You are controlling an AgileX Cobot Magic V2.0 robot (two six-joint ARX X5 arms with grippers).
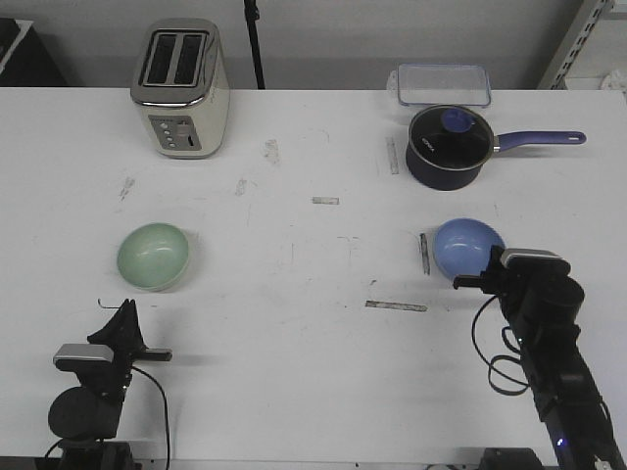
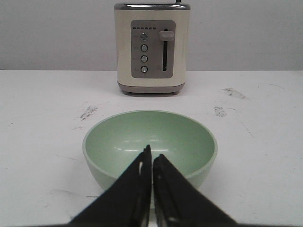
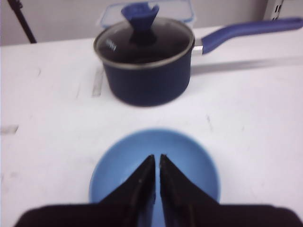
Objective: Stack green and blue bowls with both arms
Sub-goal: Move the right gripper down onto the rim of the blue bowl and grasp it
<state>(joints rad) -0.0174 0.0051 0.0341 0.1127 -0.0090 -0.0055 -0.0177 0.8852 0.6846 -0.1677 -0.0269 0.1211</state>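
The pale green bowl (image 1: 153, 257) stands upright on the left of the white table. The blue bowl (image 1: 464, 245) stands upright on the right. My left gripper (image 1: 125, 311) is shut and empty, a little short of the green bowl on its near side. In the left wrist view its tips (image 2: 151, 157) point at the green bowl (image 2: 142, 130). My right gripper (image 1: 491, 262) is shut and empty, over the near right edge of the blue bowl. In the right wrist view its tips (image 3: 157, 158) lie over the blue bowl (image 3: 118, 165).
A cream toaster (image 1: 181, 86) stands at the back left. A dark navy saucepan (image 1: 449, 147) with glass lid and purple handle stands at the back right, behind the blue bowl. A clear lidded container (image 1: 443, 84) lies behind it. Tape strips (image 1: 396, 305) mark the table.
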